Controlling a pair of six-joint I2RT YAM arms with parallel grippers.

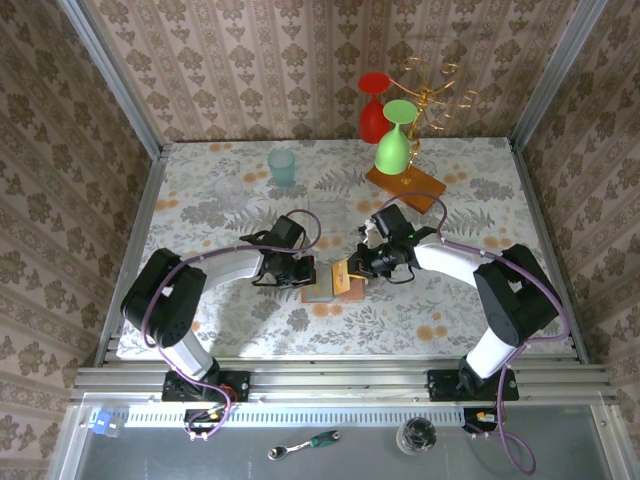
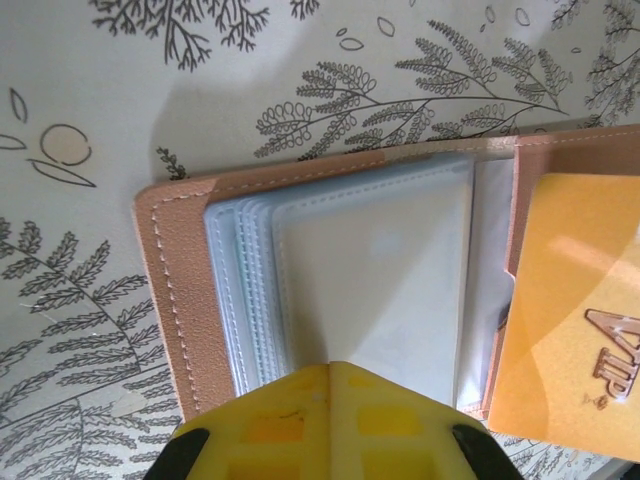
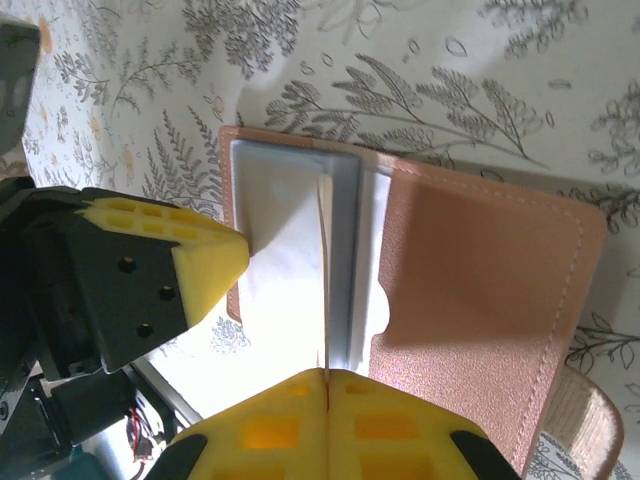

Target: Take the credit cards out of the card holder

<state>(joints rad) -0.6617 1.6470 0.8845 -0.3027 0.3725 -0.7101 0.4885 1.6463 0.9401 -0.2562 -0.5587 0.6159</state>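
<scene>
1. The card holder (image 1: 335, 288) lies open on the bench (image 1: 200, 200), in the middle near the two arms, with both grippers meeting over it.
2. The left gripper (image 2: 330, 395) has its yellow fingers closed, most likely on something thin. Its tip rests on the stack of clear sleeves (image 2: 370, 270) inside the holder, so it looks to be pinning the holder down.
3. The right gripper (image 3: 327, 400) is closed on a thin sheet (image 3: 323, 280) that stands up from the fold and is seen edge-on. It is a card, not one of the sleeves.
4. In the left wrist view, an orange card (image 2: 570, 300) is held up by the right gripper above the holder's right flap. It is not tucked into the flap's pocket. No card lies loose on the bench in any view.
5. Step in hand, as I judge it: drawing out the first card, with one arm holding the holder steady and the other pulling. The task looks barely begun.
6. The next move calls for a slow, straight pull along the sheet, away from the fold, while the left gripper presses down so the holder does not lift.
7. If the whole holder rises with the pull, the grip has probably caught a sleeve too, and it should be let go and taken again on a card edge.
</scene>
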